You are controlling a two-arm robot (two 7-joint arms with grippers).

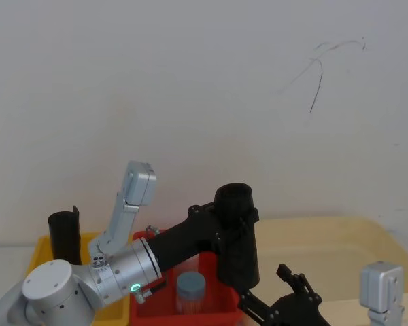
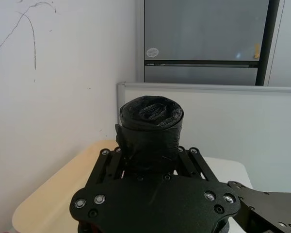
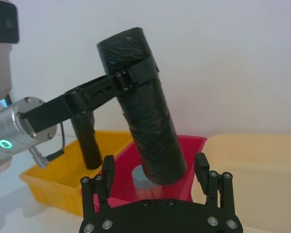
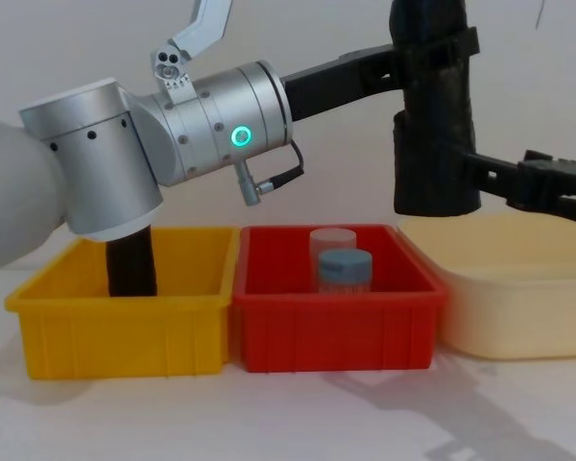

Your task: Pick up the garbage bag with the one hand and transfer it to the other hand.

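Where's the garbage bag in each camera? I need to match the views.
Head: garbage bag low centre, upright, clamped by the left gripper.
Left wrist: garbage bag at centre, rising past the gripper's body.
Right wrist: garbage bag at centre, tilted, beyond the open right gripper.
Chest: garbage bag upper right.
Shared landmark: the red bin beneath it.

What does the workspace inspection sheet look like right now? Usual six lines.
Surface: white table, bins on it.
Job's things: garbage bag in the air over red bin's right end, tilted.
Clutter: slimmer black roll in yellow bin; two jars in red bin; cream tub.
Grippers: left gripper shut on the bag's upper part; right gripper open by its lower end.
Cables: thin cable at left wrist.
Surroundings: white wall with dark mark; grey cabinet.
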